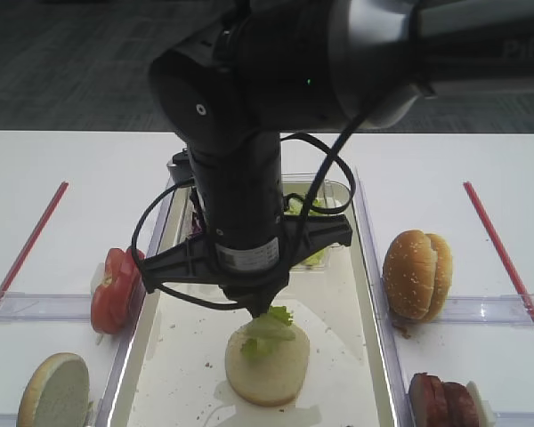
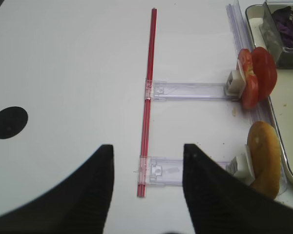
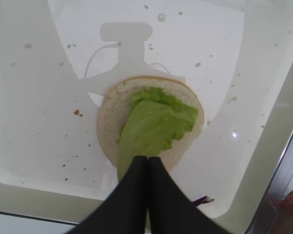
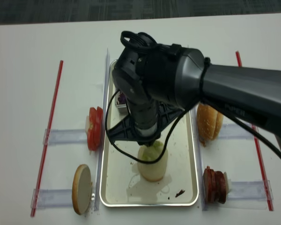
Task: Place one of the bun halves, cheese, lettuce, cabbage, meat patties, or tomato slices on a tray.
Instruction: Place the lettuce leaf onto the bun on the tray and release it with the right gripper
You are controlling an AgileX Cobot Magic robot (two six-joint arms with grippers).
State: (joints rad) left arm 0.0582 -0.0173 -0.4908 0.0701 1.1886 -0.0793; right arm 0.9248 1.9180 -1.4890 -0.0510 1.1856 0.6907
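The right gripper (image 3: 147,161) hangs over the tray (image 1: 367,294), its 2 black fingers (image 3: 132,195) pressed together on the near end of the lettuce (image 3: 156,124). The leaf lies on the pale cut face of a bun half (image 3: 110,122) resting flat on the tray floor. The left gripper (image 2: 147,161) hovers over the white table (image 2: 63,58) with its jaws spread and nothing between them. Tomato slices (image 1: 114,289) stand on edge left of the tray, another bun half (image 1: 53,391) nearer the front. 2 more bun halves (image 1: 416,274) and meat patties (image 1: 445,400) stand to its right. Purple cabbage (image 2: 288,24) fills a clear tub (image 2: 271,29). Faint raised letters on the arm casing (image 4: 234,110) cannot be read.
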